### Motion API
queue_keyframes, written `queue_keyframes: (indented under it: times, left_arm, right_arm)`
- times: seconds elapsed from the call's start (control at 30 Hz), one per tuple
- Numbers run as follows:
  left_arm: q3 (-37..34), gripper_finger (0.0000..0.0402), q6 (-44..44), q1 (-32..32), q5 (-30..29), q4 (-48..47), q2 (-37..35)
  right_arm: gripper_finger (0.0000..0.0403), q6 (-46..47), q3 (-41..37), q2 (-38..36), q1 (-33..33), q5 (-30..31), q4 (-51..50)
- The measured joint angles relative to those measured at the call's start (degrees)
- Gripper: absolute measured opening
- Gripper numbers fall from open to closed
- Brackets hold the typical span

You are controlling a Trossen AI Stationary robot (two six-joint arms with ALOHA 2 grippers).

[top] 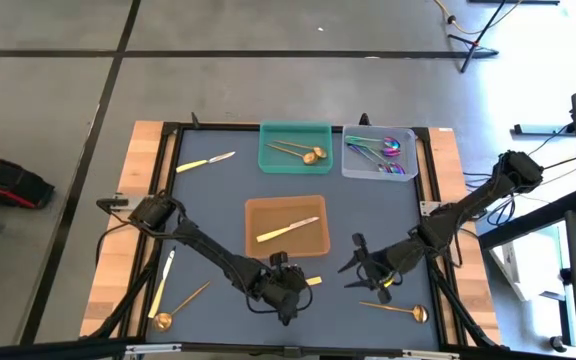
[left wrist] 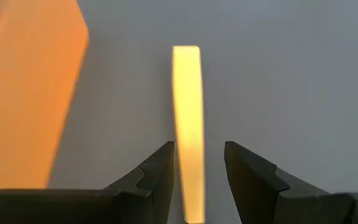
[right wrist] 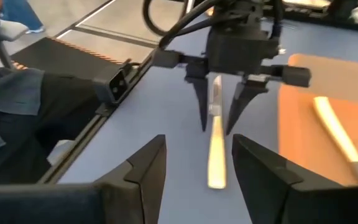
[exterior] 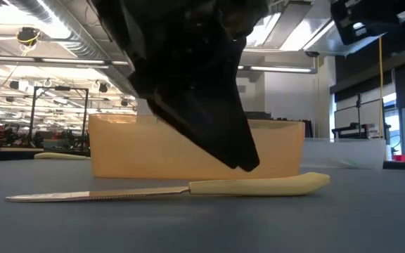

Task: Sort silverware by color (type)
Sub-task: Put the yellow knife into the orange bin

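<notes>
Your cream knife (exterior: 167, 188) lies flat on the blue-grey table (top: 208, 200), just in front of the orange tray (top: 286, 225). Your left gripper (left wrist: 199, 168) hangs over its handle, fingers apart, one on each side. Come straight down, then squeeze the middle of the handle. Your right gripper (top: 366, 262) waits nearby, partly open and holding nothing. Behind the table is a big bright room.

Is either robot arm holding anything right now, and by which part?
Nothing is held. The left end effector stands open astride the cream-handled knife lying on the table; the right end effector is open and empty.
</notes>
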Motion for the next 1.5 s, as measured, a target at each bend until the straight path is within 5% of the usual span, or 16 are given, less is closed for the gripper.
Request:
queue_keyframes:
  times: [0.2, 0.9, 1.33, 1.5]
  left_arm:
    - [-2.94, 0.0134, -2.86, -0.09, 4.20, 2.36, -0.22]
    - [-3.62, 0.0128, 0.21, 1.01, 1.83, 0.83, 1.33]
    - [-3.68, 0.0039, 1.86, 1.29, 2.23, 0.59, 1.49]
    - [-3.72, 0.0043, 1.89, 1.37, 2.19, 0.47, 0.79]
  right_arm:
    - [0.0172, 2.44, 0.00, 2.57, 1.35, 0.45, 1.00]
    - [0.0172, 2.22, 0.04, 4.60, 1.17, 1.92, 3.40]
    - [0.0172, 2.19, 0.04, 4.60, 1.17, 1.99, 3.47]
    - [0.0172, 2.17, 0.04, 4.60, 1.17, 1.92, 3.45]
